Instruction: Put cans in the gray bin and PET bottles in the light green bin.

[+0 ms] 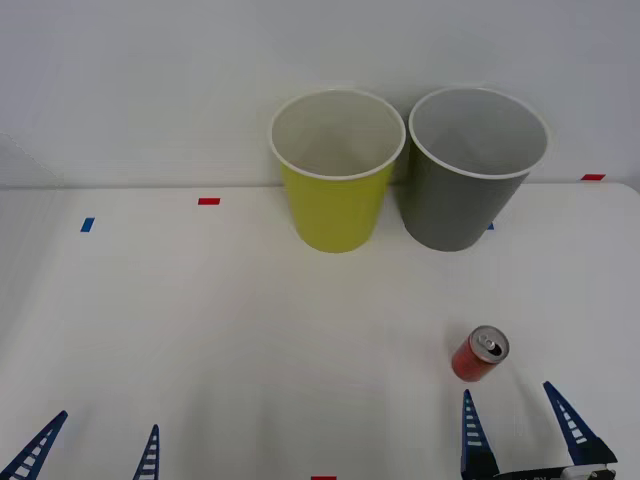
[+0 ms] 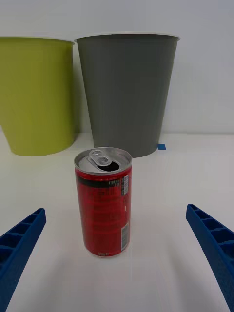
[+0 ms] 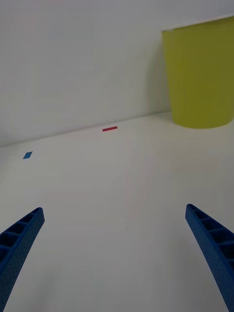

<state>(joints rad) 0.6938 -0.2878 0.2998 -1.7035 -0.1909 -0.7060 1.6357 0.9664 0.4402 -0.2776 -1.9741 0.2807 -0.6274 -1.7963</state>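
The red can (image 1: 480, 354) stands upright on the white table (image 1: 250, 330), right of centre and well nearer than the two bins. The right gripper (image 1: 515, 425) sits at the near right edge, fingers spread wide and holding nothing; the can is just beyond its fingertips, slightly left of the gap's midline, touching neither finger. At the far side the light green bin (image 1: 335, 170) stands left of the gray bin (image 1: 470, 170). The left gripper (image 1: 95, 450) rests at the near left, wide open and empty.

The two bins stand side by side at the top middle: light green bin (image 1: 336, 170) left, gray bin (image 1: 474, 167) right. The can (image 1: 480, 353) stands at lower right on the tabletop (image 1: 200, 320).
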